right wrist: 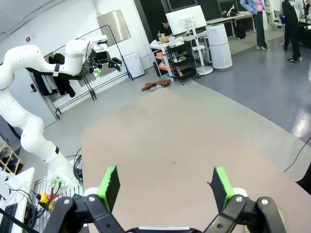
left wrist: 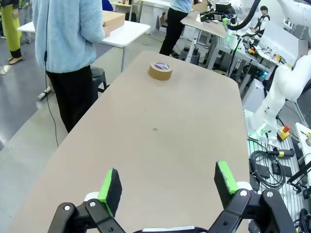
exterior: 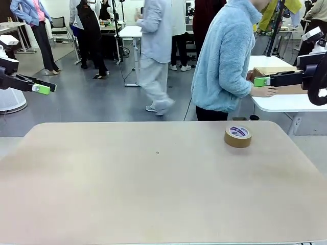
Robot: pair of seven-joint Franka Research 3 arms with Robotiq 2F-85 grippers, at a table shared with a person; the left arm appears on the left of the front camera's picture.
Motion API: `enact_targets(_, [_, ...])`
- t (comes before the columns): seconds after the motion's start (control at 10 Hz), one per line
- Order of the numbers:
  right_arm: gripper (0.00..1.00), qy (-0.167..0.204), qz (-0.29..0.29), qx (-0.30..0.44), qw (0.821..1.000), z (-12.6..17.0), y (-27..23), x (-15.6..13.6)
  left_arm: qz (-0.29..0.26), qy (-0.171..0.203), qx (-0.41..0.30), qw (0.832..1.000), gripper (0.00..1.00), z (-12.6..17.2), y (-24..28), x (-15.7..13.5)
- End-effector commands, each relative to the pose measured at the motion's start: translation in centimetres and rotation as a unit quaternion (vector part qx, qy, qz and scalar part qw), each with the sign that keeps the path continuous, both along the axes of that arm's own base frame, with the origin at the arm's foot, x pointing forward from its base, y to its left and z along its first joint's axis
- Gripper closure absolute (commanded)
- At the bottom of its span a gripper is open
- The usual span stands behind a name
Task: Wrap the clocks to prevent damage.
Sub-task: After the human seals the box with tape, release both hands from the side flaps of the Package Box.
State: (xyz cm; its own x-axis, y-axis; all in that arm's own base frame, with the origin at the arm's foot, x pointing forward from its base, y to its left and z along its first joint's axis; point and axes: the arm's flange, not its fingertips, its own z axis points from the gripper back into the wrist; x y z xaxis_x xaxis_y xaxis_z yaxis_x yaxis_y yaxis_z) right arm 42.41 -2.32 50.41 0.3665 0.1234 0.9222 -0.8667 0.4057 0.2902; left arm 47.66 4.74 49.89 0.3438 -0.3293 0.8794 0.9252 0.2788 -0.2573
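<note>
I see a smooth tan table (exterior: 102,194) with 1 round brown tape roll (exterior: 238,136) near its far right. A person in a fuzzy blue fleece (exterior: 225,56) touches a cardboard box (exterior: 276,76) behind. Left gripper (left wrist: 167,187) and right gripper (right wrist: 165,187) gape wide, holding nothing.

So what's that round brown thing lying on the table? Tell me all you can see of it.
It is a roll of brown tape, lying flat on the beige table near the far edge, towards the robot's right. It is a thick ring with a white and purple printed label on its upper face; the print is too small to read. It looks like packing tape. Nothing touches it but the tabletop, and both grippers are well away from it.
</note>
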Motion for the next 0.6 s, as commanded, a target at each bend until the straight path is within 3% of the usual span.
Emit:
enact_targets(0.0, [0.00, -0.001, 0.000, 0.006, 1.000, -0.09, -0.04, 0.00, -0.001, -0.001, 0.003, 1.000, 0.00, 0.08, 0.02, -0.09])
enact_targets(0.5, [0.00, -0.001, 0.000, 0.006, 1.000, -0.09, -0.04, 0.00, -0.001, -0.001, 0.003, 1.000, 0.00, 0.08, 0.02, -0.09])
